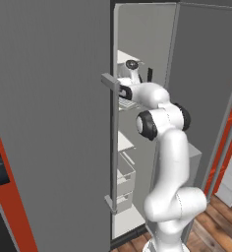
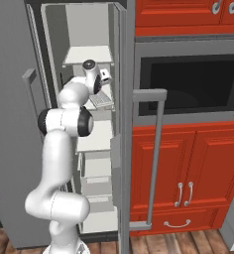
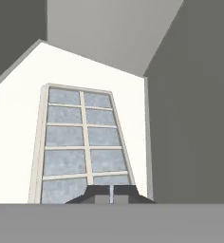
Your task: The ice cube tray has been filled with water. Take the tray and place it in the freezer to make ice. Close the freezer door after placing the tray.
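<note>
The ice cube tray (image 3: 83, 137) stretches away from my fingertips over a white freezer shelf (image 3: 19, 123), and its cells hold pale bluish water (image 3: 64, 135). My gripper (image 3: 111, 194) is shut on the tray's near edge. The arm reaches deep into the freezer (image 2: 84, 30), with the tray (image 2: 101, 99) level over a middle shelf. From the left base view the tray (image 1: 127, 103) shows just beneath the forearm. The freezer door (image 2: 124, 149) stands wide open, edge-on, with its bar handle (image 2: 156, 149) on its outer side. Its inner face (image 1: 206, 98) rises to the right of the arm.
The plain grey door (image 1: 49, 123) on the left is shut, and its handle (image 1: 112, 142) runs beside the opening. Clear drawers (image 2: 96, 181) sit below the shelves. A microwave (image 2: 193, 84) and red cabinets (image 2: 188, 163) stand behind the open door. Grey freezer walls (image 3: 194, 118) close in around the tray.
</note>
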You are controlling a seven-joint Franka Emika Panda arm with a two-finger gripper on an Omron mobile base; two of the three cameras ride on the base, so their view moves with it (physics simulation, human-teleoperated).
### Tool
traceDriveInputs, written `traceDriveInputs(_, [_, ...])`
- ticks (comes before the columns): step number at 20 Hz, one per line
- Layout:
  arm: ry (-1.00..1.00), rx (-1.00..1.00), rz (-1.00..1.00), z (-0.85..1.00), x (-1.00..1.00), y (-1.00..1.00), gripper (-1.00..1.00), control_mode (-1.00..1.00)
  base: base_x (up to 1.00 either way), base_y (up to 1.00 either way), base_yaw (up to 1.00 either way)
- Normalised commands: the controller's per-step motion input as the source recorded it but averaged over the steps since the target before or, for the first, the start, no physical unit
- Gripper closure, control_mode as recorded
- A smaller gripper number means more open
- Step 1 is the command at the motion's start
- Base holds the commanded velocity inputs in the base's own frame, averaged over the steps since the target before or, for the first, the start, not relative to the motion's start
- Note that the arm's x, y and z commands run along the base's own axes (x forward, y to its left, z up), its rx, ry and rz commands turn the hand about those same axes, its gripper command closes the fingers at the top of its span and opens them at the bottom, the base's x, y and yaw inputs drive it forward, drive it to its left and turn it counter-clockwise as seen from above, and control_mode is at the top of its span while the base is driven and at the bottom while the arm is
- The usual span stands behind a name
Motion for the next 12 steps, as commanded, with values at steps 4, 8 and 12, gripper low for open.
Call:
traceDriveInputs(4, [0.00,-0.04,0.00,-0.06,0.47,0.23,-1.00,-1.00,0.00,0.00,0.00])
traceDriveInputs(8, [0.00,-0.02,0.00,0.00,-0.09,0.02,-1.00,-1.00,0.00,0.00,0.00])
traceDriveInputs(12, [0.00,0.00,0.00,0.10,-0.84,-0.22,-1.00,-1.00,0.00,0.00,0.00])
